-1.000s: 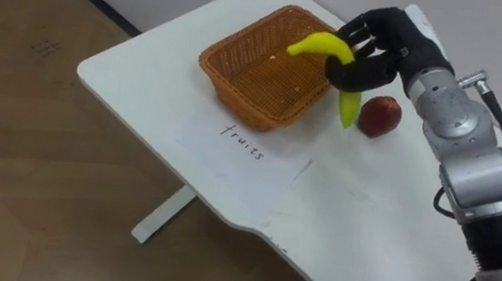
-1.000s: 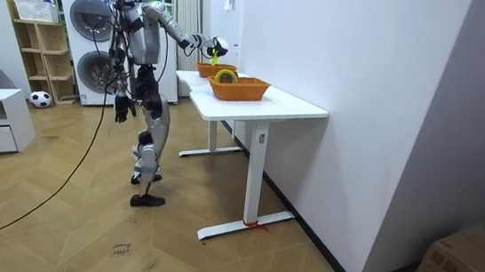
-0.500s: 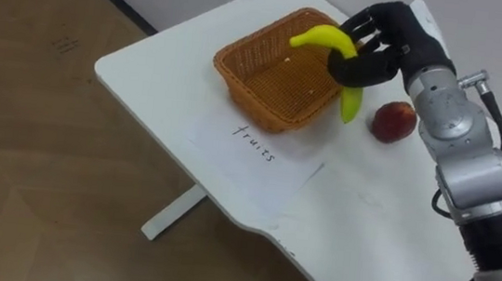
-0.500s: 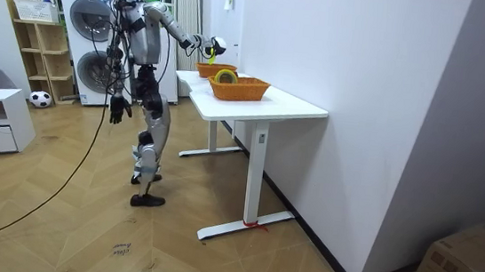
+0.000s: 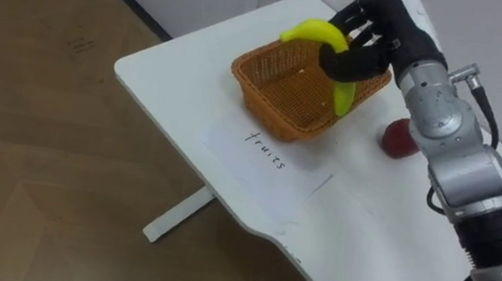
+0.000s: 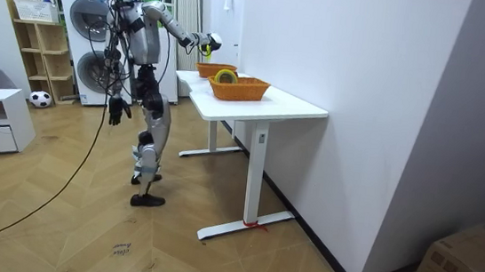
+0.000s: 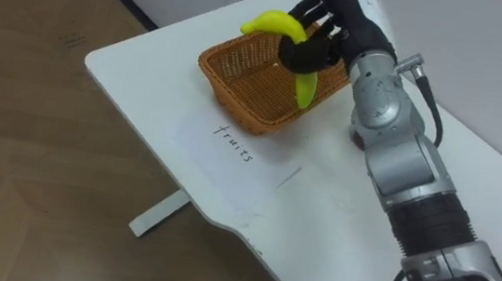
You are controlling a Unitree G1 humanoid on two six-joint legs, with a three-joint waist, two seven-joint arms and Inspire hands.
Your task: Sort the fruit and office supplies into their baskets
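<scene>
My right hand (image 5: 373,43) (image 7: 330,27) is shut on a yellow banana (image 5: 328,51) (image 7: 281,33) and holds it over the far right side of the woven fruit basket (image 5: 279,95) (image 7: 247,86). A paper sheet with handwriting (image 5: 273,157) lies in front of the basket. A red apple (image 5: 401,139) rests on the white table (image 5: 193,69) just right of the basket, partly behind my forearm. In the room view I stand at the table's end with my right hand (image 6: 209,40) stretched out over it, and my left hand (image 6: 115,109) hangs by my side.
A second woven basket (image 6: 239,87) holding dark and yellow items stands nearer the room camera on the table. The table's near edge (image 5: 225,208) drops to wooden floor. A white wall runs behind the table. A washing machine (image 6: 86,41) and shelves stand behind me.
My right hand has carried the banana a little left and up, from the basket's right rim to above its inside. The eye view has shifted, so basket and apple sit further right.
</scene>
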